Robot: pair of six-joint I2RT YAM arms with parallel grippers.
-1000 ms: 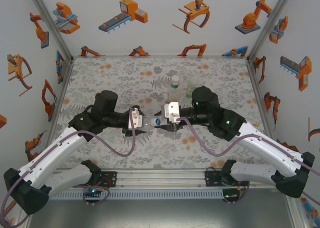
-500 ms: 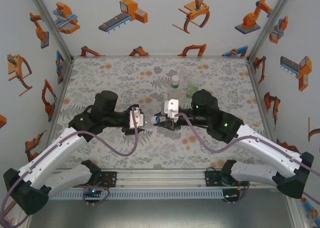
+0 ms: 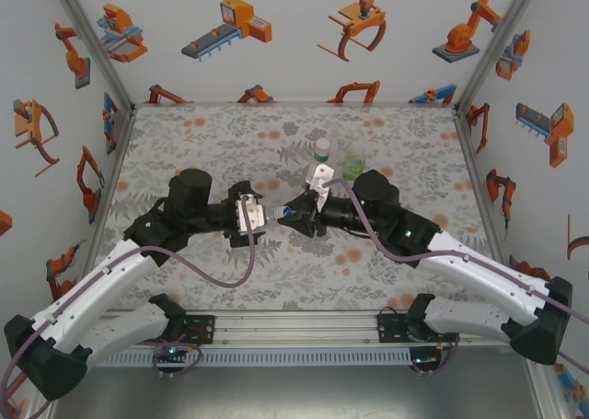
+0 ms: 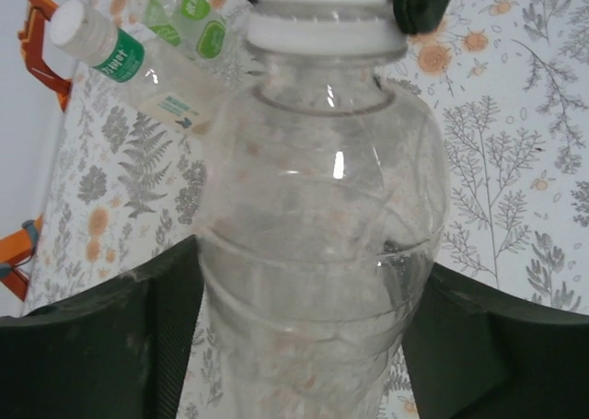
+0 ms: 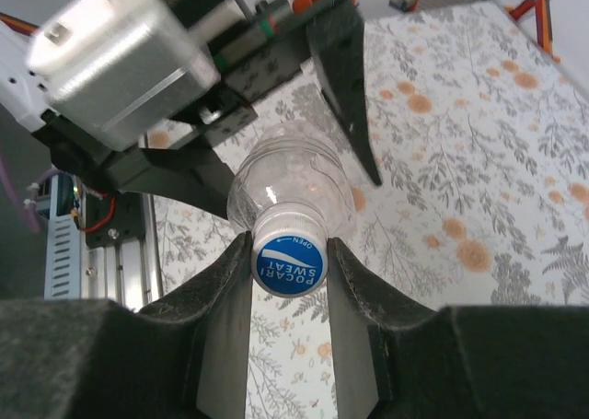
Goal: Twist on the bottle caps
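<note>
Our left pincer [image 4: 304,285] is opening around the ribbed, clear plastic bottle [image 4: 322,170], and our right pincer [image 5: 290,244] is closed on its round blue cap [image 5: 290,266] at the neck. Beyond the right pincer stand a white-capped bottle [image 3: 322,154] and a green bottle [image 3: 354,166] on the floral tabletop [image 3: 184,133].

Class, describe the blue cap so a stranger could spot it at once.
Start at the middle of the floral table. There the left claw is opening around a sideways clear bottle; the right claw pinches the cap on its neck. It is blue with white lettering, unlike the white cap behind.
</note>
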